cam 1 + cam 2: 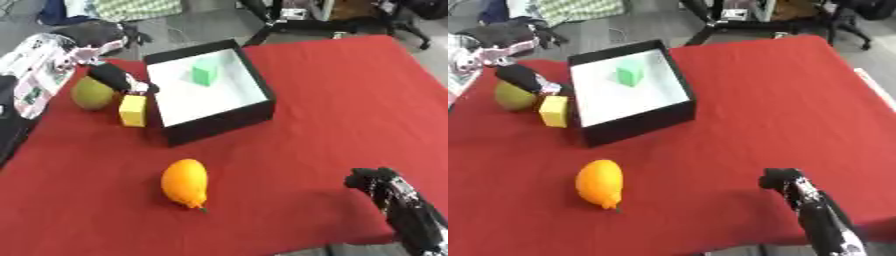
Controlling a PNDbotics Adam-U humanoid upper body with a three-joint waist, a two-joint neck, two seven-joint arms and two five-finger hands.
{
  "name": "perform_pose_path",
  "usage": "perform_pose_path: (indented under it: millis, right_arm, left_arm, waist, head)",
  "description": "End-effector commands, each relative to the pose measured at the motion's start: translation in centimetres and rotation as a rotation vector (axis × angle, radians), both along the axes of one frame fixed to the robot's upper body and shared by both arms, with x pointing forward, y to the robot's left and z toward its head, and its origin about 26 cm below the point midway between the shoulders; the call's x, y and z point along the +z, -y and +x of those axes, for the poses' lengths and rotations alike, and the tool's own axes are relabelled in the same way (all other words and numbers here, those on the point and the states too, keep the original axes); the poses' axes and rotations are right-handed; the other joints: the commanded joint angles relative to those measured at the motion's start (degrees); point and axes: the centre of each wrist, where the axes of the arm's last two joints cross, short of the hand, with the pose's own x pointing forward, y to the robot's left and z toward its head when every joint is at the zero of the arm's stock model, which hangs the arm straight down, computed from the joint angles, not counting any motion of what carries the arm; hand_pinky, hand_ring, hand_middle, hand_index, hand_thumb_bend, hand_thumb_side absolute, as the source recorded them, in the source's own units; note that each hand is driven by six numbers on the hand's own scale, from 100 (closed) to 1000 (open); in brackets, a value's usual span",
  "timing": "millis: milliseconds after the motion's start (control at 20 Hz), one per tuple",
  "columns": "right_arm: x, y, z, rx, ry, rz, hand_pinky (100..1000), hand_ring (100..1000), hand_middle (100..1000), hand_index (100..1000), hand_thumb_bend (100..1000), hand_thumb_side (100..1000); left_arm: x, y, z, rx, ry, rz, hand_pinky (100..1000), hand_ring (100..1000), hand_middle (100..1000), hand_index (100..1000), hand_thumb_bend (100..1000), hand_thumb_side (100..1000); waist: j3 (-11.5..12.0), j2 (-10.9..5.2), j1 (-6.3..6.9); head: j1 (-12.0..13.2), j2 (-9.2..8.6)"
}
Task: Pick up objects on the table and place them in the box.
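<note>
Table (350, 100): covered in red cloth; carries every item listed below.
Box (219, 122): black walls, white floor, open top; landmark for the places that follow.
Left hand (118, 79): black, reaching in from the left edge, just left of the box. Whether the fingers grip the yellow block cannot be told.
Right hand (785, 181): black, well to the right of and nearer than the box; fingers curled, holding nothing, resting low over the cloth.
Orange fruit (185, 182): oval with a small stem tip; on the cloth, nearer than the box, apart from it.
Green pear-like fruit (91, 93): left of the box, beyond the yellow block, partly behind the left hand.
Yellow block (133, 110): upright on the cloth, just beside the box's left wall.
Green cube (205, 73): inside the box, on its floor towards the far side.
</note>
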Motion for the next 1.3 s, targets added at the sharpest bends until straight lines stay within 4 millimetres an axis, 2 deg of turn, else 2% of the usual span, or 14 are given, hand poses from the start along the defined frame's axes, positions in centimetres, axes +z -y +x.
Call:
perform_pose_path:
  millis: [50, 100, 150, 400, 750, 1300]
  right_arm:
    - [0.4, 0.4, 0.0, 0.001, 0.012, -0.01, 1000, 803, 705, 797, 100, 1000]
    - [0.4, 0.3, 0.0, 0.002, 0.011, -0.01, 1000, 803, 705, 797, 100, 1000]
    - [0.4, 0.3, 0.0, 0.002, 0.012, -0.01, 1000, 803, 705, 797, 100, 1000]
    - [0.4, 0.3, 0.0, -0.001, 0.013, -0.008, 1000, 803, 705, 797, 100, 1000]
    - [0.4, 0.3, 0.1, 0.003, 0.016, -0.006, 1000, 802, 705, 797, 100, 1000]
    - [0.4, 0.2, 0.1, 0.005, 0.016, -0.004, 1000, 802, 704, 797, 100, 1000]
  left_arm:
    - [0.7, -1.6, 0.5, 0.036, -0.025, 0.068, 826, 789, 824, 957, 558, 618]
    - [0.6, -1.9, 0.6, 0.048, -0.039, 0.082, 825, 788, 822, 954, 567, 674]
    - [0.5, -2.1, 0.6, 0.06, -0.053, 0.094, 824, 786, 820, 953, 567, 673]
    - [0.2, -2.1, 0.6, 0.098, -0.077, 0.114, 816, 768, 796, 932, 526, 636]
    - [-2.4, -1.6, 0.9, 0.099, -0.09, 0.095, 814, 764, 787, 923, 502, 618]
    - [-4.6, -1.7, 1.2, 0.115, -0.112, 0.107, 806, 744, 745, 889, 413, 508]
  waist:
    - [0.19, -1.35, 0.39]
    - [0.24, -1.31, 0.37]
    - [0.28, -1.29, 0.35]
    - [0.33, -1.18, 0.2]
    - [0.22, -0.95, 0.01]
    - [0.16, -0.74, -0.09]
  head:
    - [-0.46, -0.11]
    - [-0.58, -0.11]
    - [-0.67, -0.11]
    - [-0.91, -0.11]
    - [-0.84, -0.11]
    - [-0.89, -0.11]
